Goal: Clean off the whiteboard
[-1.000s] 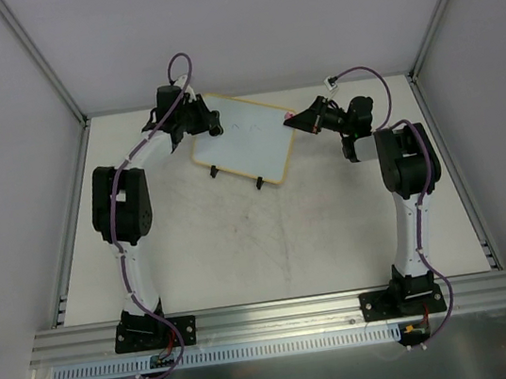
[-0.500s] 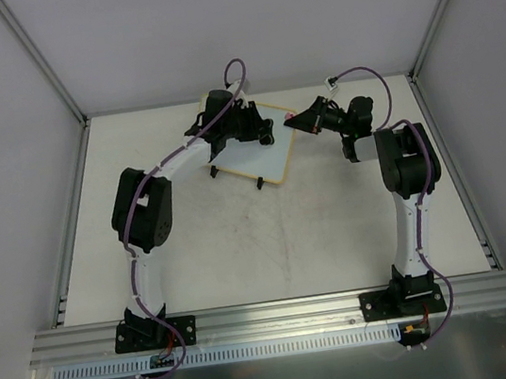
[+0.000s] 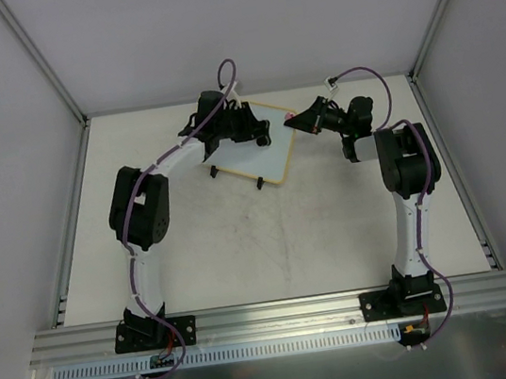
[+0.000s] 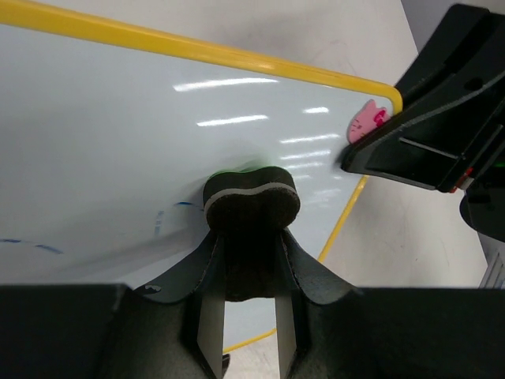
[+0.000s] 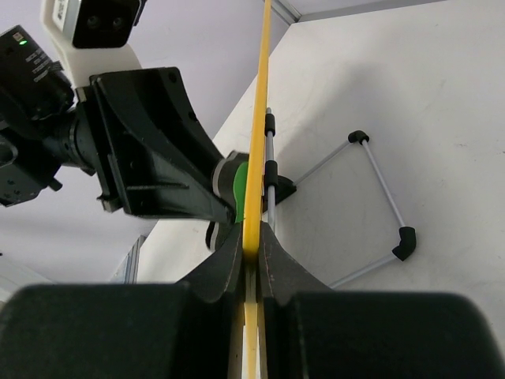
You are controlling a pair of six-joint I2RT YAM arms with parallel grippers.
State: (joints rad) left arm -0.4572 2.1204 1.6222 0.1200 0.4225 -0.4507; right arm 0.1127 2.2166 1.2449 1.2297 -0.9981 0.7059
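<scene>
**Top view:** The wipe looks to be under way. At upper centre, on the far counter, the whiteboard leans on its feet. It faces up toward the arms, its long axis running left to lower right.

**Left wrist:** The left gripper clamps a felt eraser against the board. Blue strokes at lower left suggest sweeping there next.

**Right wrist:** The right gripper, closed on the yellow frame, steadies it.

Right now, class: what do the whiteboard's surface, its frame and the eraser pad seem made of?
Whiteboard surface: glossy coated panel, streaked light reflections. Frame: smooth yellow, probably plastic or painted wood. Eraser pad: dark, matte, fuzzy, likely felt, with a green layer on the wiping side.
</scene>
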